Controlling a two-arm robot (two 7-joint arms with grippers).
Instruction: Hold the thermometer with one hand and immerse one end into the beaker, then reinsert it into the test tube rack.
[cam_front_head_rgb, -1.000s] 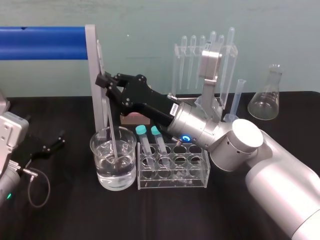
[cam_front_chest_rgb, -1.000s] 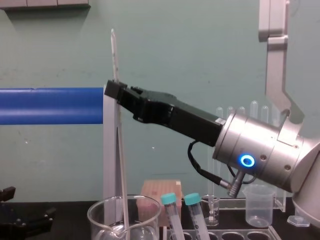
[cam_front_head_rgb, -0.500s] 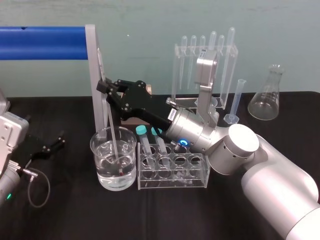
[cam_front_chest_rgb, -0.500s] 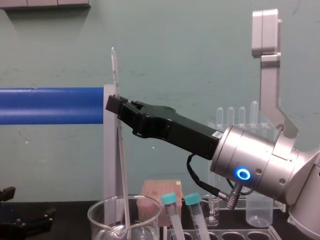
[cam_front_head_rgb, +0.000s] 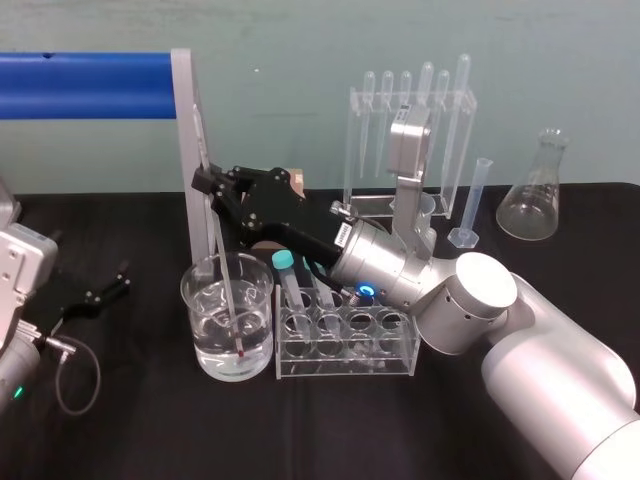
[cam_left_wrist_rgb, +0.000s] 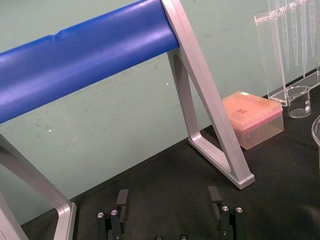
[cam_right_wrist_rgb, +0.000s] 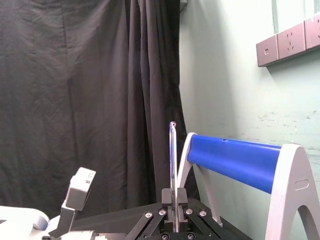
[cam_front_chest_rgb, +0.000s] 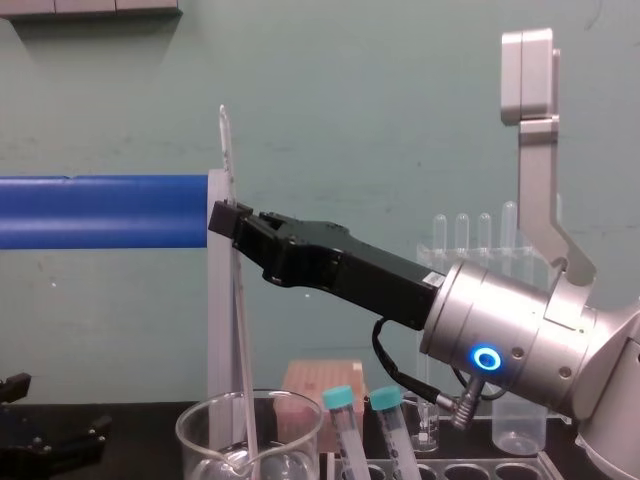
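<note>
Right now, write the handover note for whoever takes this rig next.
Right gripper: shut on the thermometer, holding it nearly upright over the beaker.
Left gripper: open, parked low at the left, idle.
Things: the thermometer's lower tip sits in the beaker's liquid. The rack stands just right of the beaker, with capped tubes in it.
Done: pick-up and dip.
Left: lift it out and put it into a rack hole.
</note>
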